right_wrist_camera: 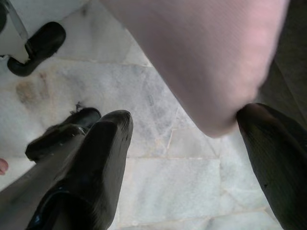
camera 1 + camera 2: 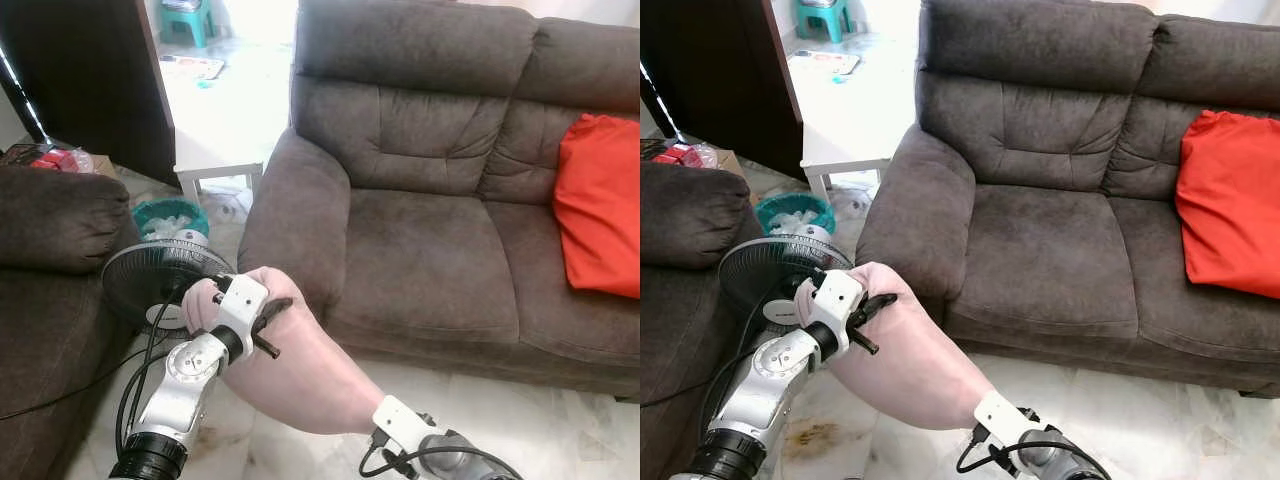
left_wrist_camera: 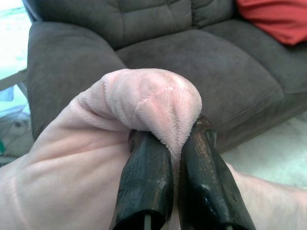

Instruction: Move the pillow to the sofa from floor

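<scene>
The pillow (image 2: pixel 290 360), pale pink and plush, is held off the floor (image 2: pixel 520 420) in front of the sofa (image 2: pixel 430 240), just beside its near armrest. One upper corner is pinched between the two black fingers (image 3: pixel 144 182) of the left gripper (image 2: pixel 262 325), which are pressed together on a bunched fold of fabric. The right gripper (image 1: pixel 187 143) sits at the pillow's lower end with its fingers spread wide; the rounded tip of the pillow hangs between them, and contact with either finger cannot be confirmed.

The pillow is judged light and very soft: it sags in a long drooping shape from the pinched corner, and the fabric crumples readily under the fingers. It is not fragile, but the velvety cover may slip if only a thin fold is held. A corner or seam, where the cloth gathers thickly, is judged the best hold, with the far end supported so that it does not drag. A red cushion (image 2: pixel 600 200) already lies on the far seat, so the free seat nearer the armrest is the likely landing spot.
</scene>
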